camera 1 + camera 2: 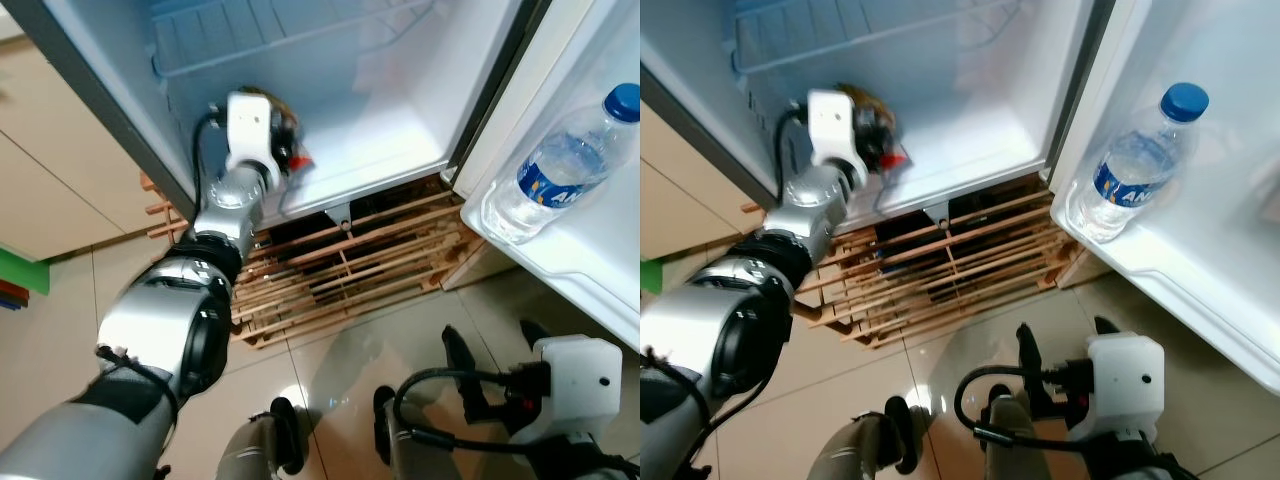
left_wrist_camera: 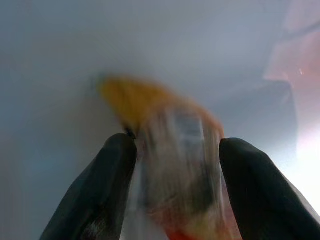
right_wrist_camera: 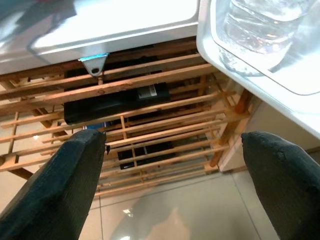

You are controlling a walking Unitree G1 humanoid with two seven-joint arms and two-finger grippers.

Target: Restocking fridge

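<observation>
packet held inside the fridge

while a water bottle (image 1: 565,165) stands in the door shelf (image 1: 560,262) at 2 o'clock, a wooden rack (image 1: 350,265) sits under the fridge (image 1: 380,120). left gripper (image 2: 172,150), arm stretched to 11 o'clock, clasps a blurred orange packet (image 2: 175,150) between its fingers. right gripper (image 3: 172,145) hangs low, spread wide, holding nothing.

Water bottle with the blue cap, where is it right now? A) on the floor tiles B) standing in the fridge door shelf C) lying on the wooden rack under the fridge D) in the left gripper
B: the water bottle stands upright in the door shelf of the open fridge, apart from both arms; the left gripper is inside the fridge around a blurred yellowish packet, and the right gripper hangs open in front of the wooden rack.
</observation>
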